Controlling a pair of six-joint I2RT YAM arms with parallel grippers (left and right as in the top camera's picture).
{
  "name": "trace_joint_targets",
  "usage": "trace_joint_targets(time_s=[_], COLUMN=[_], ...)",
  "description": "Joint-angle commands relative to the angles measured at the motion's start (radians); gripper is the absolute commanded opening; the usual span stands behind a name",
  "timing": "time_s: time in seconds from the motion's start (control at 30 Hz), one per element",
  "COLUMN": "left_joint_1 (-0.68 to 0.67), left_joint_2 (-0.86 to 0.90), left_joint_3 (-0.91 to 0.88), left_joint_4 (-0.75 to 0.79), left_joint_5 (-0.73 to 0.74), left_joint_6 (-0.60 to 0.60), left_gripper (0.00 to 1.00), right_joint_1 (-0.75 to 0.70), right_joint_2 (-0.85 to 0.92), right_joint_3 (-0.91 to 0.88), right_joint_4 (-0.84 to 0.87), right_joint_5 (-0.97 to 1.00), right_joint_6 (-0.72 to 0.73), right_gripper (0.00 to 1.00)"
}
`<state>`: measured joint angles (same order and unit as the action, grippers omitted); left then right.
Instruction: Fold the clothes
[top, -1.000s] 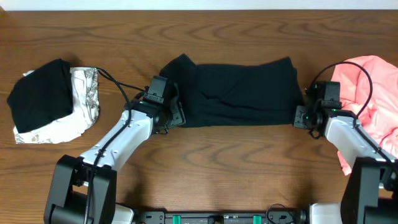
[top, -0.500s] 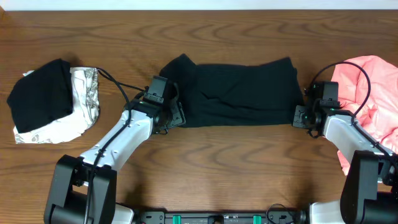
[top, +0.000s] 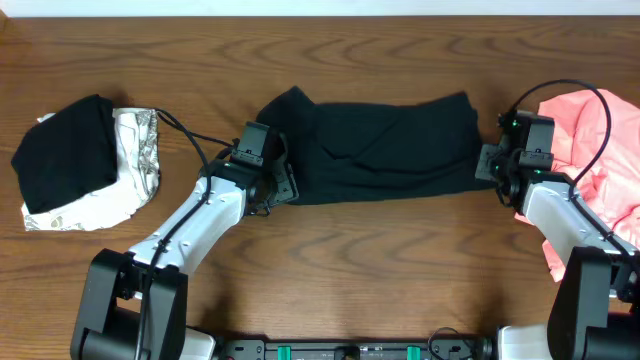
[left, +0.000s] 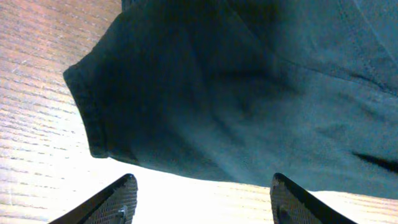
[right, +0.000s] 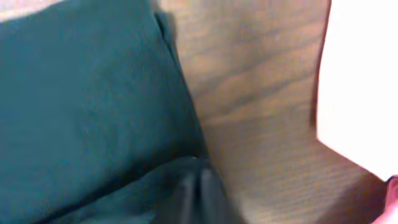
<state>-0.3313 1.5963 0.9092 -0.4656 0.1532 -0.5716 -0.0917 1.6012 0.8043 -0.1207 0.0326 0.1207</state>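
Black T-shirt (top: 390, 150) lies folded into a long band across the middle of the wooden table (top: 400, 270), its long side running left to right, with one rounded sleeve sticking up at its upper left corner. The left gripper (top: 275, 187) sits at the band's lower left end. In the left wrist view its fingertips (left: 121, 198) stand spread wide over bare wood, and the shirt's hem lies just beyond them, not between them. The right gripper (top: 492, 165) is at the band's right edge. In the blurred right wrist view its fingers look drawn together on a fold of that edge. Far to the left a second black garment (top: 62, 150) rests folded on a white-grey patterned garment (top: 135, 175). A salmon-pink garment (top: 600, 140) lies crumpled at the right edge of the table, behind the right arm.
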Motion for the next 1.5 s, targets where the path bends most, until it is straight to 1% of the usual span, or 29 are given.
trace_joint_targets(time_s=[0.0, 0.1, 0.17, 0.33, 0.4, 0.53, 0.6, 0.8, 1.0, 1.1, 1.23, 1.33, 1.4, 1.47], left_joint_1=[-0.002, -0.002, -0.002, -0.002, -0.002, -0.002, -0.002, -0.002, -0.001, -0.001, -0.002, -0.002, -0.002, -0.002], left_joint_2=[0.009, 0.009, 0.009, 0.009, 0.009, 0.009, 0.009, 0.009, 0.009, 0.008, 0.008, 0.008, 0.008, 0.009], left_joint_3=[-0.012, -0.012, -0.012, -0.012, -0.012, -0.012, -0.012, -0.011, -0.011, -0.01, -0.004, -0.004, -0.004, -0.004], left_joint_4=[-0.005, -0.005, -0.006, -0.006, -0.005, -0.005, -0.005, 0.001, 0.004, 0.039, 0.135, 0.217, 0.24, 0.245], left_joint_5=[-0.008, -0.008, -0.008, -0.008, -0.008, -0.008, -0.008, -0.023, -0.115, -0.1, -0.009, -0.003, -0.003, -0.003], left_joint_6=[0.01, 0.01, 0.01, 0.01, 0.01, 0.01, 0.01, 0.013, 0.013, 0.016, 0.104, 0.168, 0.179, 0.178], left_gripper=[0.69, 0.69, 0.69, 0.69, 0.69, 0.69, 0.69, 0.69, 0.7, 0.7, 0.7, 0.7, 0.69, 0.64], right_joint_1=[-0.01, -0.011, -0.014, -0.019, -0.019, -0.019, -0.018, -0.019, -0.019, -0.019, -0.019, -0.019, -0.019, -0.019], right_joint_2=[0.023, 0.047, 0.062, 0.063, 0.063, 0.063, 0.063, 0.07, 0.113, 0.129, 0.134, 0.134, 0.134, 0.134], right_joint_3=[0.016, 0.016, 0.016, 0.016, 0.016, 0.016, 0.015, 0.003, 0.0, 0.0, 0.0, 0.0, 0.0, 0.0], right_joint_4=[0.017, 0.015, 0.012, -0.027, -0.047, -0.119, -0.151, -0.187, -0.2, -0.211, -0.212, -0.214, -0.216, -0.218], right_joint_5=[0.024, 0.041, 0.05, 0.045, 0.006, -0.076, -0.083, -0.081, -0.058, -0.058, -0.058, -0.058, -0.058, -0.058], right_joint_6=[-0.002, -0.002, -0.002, -0.003, -0.006, -0.005, -0.006, -0.018, -0.017, -0.017, -0.017, -0.017, -0.017, -0.017], right_gripper=[0.15, 0.22, 0.24, 0.21, 0.19, 0.11, 0.09, 0.09, 0.09, 0.09, 0.09, 0.08, 0.08, 0.08])
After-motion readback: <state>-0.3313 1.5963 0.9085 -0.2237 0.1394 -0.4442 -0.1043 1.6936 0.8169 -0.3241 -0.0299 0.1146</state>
